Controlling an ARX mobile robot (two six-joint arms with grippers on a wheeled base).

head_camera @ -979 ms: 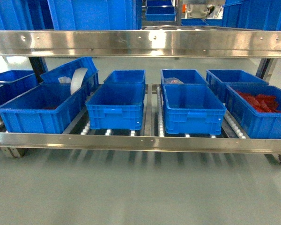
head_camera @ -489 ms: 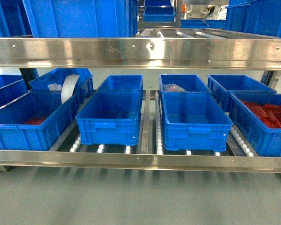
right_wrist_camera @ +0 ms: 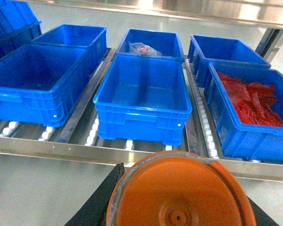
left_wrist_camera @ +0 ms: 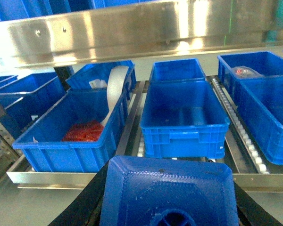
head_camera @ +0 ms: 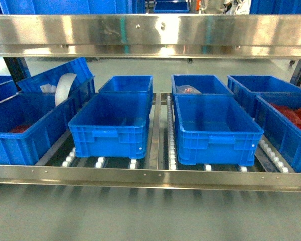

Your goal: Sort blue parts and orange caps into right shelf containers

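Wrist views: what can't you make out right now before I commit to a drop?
- Left gripper: left wrist view, hidden behind the blue part; bottom edge cuts both off.
- Right gripper: right wrist view, hidden behind the orange cap, also cut off below.
- Bagged item in a rear crate: too small to identify.

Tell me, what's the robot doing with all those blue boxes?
It is sorting. Its left gripper holds a blue part and its right gripper holds an orange cap. Both are in front of the steel shelf, facing the blue crates. Nothing has been dropped in yet; the two middle front crates look empty.
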